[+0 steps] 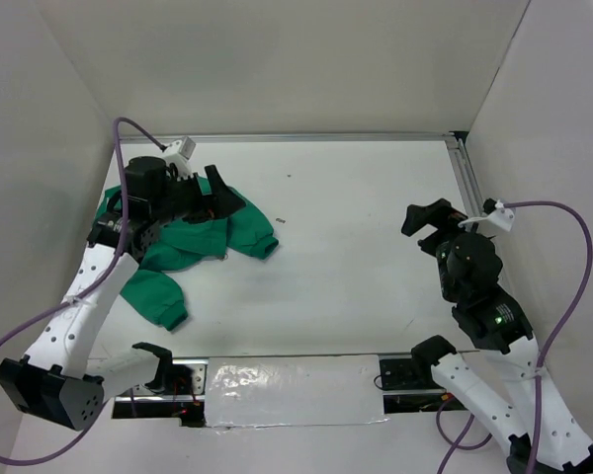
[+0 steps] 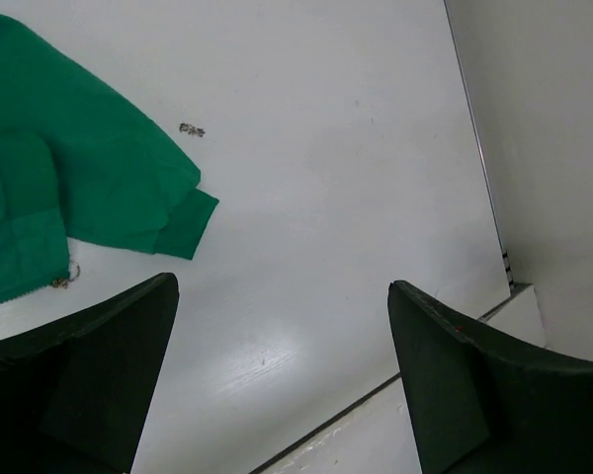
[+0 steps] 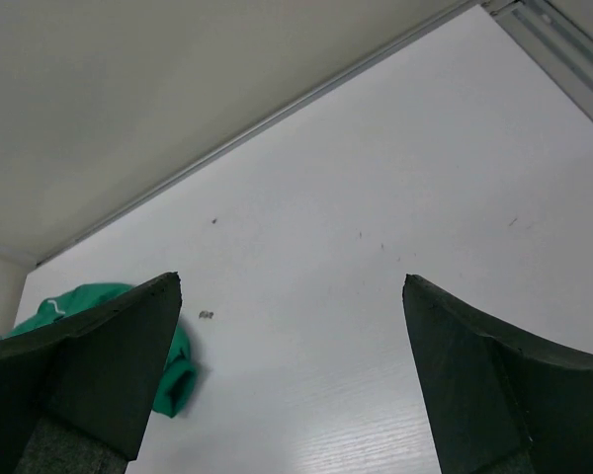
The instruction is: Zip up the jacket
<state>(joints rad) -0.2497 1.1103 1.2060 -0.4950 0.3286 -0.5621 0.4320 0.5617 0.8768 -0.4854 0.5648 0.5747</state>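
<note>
The green jacket (image 1: 193, 242) lies crumpled at the left of the white table, one sleeve stretched toward the near edge (image 1: 156, 296) and one cuff pointing right (image 1: 261, 240). My left gripper (image 1: 217, 193) hovers over its upper part, open and empty. In the left wrist view the jacket (image 2: 69, 188) fills the upper left, with a small metal zipper pull (image 2: 63, 279) at its edge, left of the open gripper (image 2: 282, 296). My right gripper (image 1: 427, 217) is open and empty at the far right; its wrist view shows the jacket (image 3: 173, 380) far to the left of the gripper (image 3: 292, 296).
A small dark speck (image 1: 281, 219) lies on the table just right of the jacket, also in the left wrist view (image 2: 191, 129). White walls enclose the table, with a metal rail (image 1: 465, 178) along the right wall. A taped strip (image 1: 292, 390) runs between the arm bases.
</note>
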